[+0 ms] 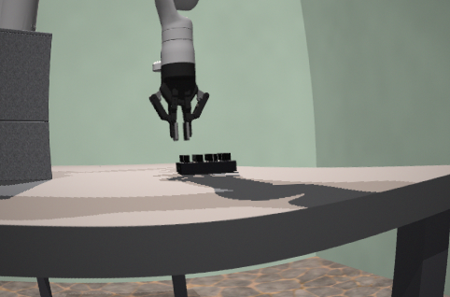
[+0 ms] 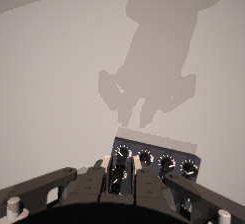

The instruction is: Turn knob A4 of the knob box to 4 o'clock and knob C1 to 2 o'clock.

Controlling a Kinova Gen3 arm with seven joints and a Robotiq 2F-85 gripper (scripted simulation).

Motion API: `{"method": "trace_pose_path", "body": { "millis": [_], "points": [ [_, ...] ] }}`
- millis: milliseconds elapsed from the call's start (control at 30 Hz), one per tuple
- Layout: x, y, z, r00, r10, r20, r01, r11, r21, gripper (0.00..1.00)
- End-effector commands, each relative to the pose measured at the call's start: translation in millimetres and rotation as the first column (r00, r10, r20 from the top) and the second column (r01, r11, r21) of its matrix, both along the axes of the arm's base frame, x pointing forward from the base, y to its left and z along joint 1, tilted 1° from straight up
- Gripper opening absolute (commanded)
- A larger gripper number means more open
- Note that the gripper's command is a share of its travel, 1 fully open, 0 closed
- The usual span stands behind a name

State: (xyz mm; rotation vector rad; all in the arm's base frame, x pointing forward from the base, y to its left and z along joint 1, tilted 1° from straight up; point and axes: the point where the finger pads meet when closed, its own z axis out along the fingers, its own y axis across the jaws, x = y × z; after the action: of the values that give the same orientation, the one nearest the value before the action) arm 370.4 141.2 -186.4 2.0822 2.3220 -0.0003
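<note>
Hiding knob box (image 2: 155, 160) rows, fingers narrowed

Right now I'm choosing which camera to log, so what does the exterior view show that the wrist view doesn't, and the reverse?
Only the exterior view shows the arm, the table's edge, and the gap between the gripper and the knob box: the gripper hangs above the box's left end, touching nothing. Only the wrist view shows the knob tops with their white lines and rings of marks, such as one knob in the far row, though the printed names are too small to read. Both show the narrowly set, empty fingers, the box, and the arm's shadow on the table.
</note>
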Motion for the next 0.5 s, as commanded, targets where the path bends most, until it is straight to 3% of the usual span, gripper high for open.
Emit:
{"method": "trace_pose_path", "body": {
  "millis": [0,133,233,300,467],
  "points": [
    [0.3,1.1,1.5,0.998,0.069,-0.005,-0.069,0.998,-0.002,0.19],
    [0.0,1.5,2.6,0.971,0.238,-0.008,-0.238,0.971,-0.002,0.19],
    [-0.2,1.9,3.6,0.923,0.385,-0.011,-0.385,0.923,-0.002,0.19],
    [-0.2,1.9,3.6,0.923,0.385,-0.011,-0.385,0.923,-0.002,0.19],
    [-0.7,2.6,5.5,0.768,0.641,-0.017,-0.641,0.768,-0.001,0.19]
  ]
}}
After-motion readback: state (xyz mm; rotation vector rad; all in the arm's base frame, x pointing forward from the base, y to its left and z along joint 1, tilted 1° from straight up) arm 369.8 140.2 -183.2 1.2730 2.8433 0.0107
